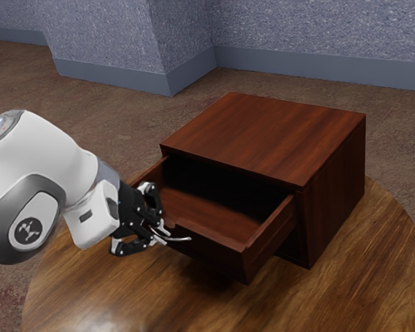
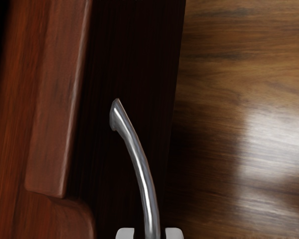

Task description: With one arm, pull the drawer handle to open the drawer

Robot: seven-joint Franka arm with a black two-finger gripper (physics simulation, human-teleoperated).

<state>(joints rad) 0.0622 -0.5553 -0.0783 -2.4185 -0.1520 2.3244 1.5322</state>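
Observation:
A dark red-brown wooden cabinet stands on a round wooden table. Its drawer is pulled well out toward the exterior view's lower left, with its inside showing. A curved silver handle sits on the drawer front. My black gripper is at this handle, shut on it. In the wrist view the silver handle arches out from the dark drawer front, and its near end passes between two pale fingertips.
The tabletop extends beyond the drawer front, with its rim close below my arm in the exterior view. Brown floor and a grey-blue wall lie behind the cabinet.

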